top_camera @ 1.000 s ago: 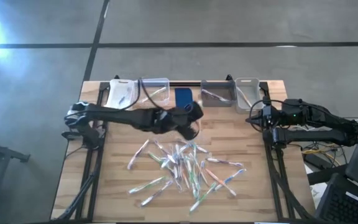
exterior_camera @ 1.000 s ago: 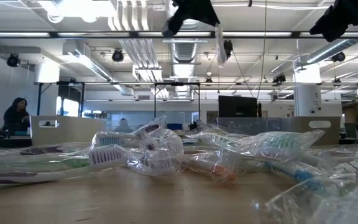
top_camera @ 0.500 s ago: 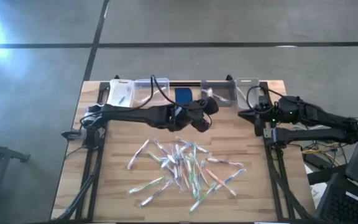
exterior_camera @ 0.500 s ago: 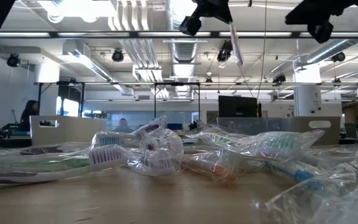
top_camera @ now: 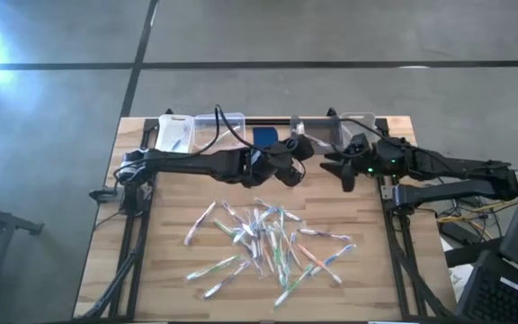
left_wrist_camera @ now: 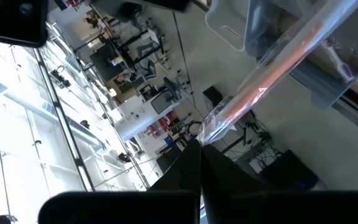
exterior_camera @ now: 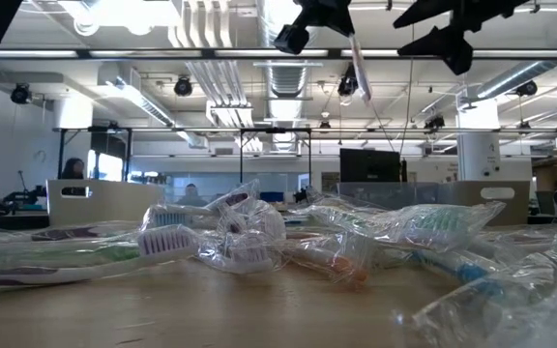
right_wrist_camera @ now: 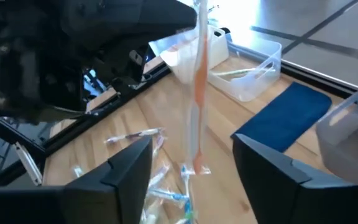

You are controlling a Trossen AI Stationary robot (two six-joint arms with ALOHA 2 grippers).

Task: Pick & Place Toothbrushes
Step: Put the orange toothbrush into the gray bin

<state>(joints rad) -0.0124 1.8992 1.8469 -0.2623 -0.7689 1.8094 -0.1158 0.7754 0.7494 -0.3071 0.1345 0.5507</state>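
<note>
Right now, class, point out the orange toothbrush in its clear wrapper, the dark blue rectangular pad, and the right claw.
orange toothbrush in its clear wrapper (right_wrist_camera: 199, 81), right wrist view, mid-handle.
dark blue rectangular pad (right_wrist_camera: 286, 118), right wrist view, centre of top.
right claw (right_wrist_camera: 192, 171), right wrist view, midway between its open fingertips.

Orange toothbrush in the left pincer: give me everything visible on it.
The orange toothbrush is a slim stick with an orange handle, sealed in a clear crinkly plastic sleeve. The left pincer is shut on one end, holding it in the air above the table, clear of the pile. The open right pincer faces it, fingers on either side, not touching.
</note>
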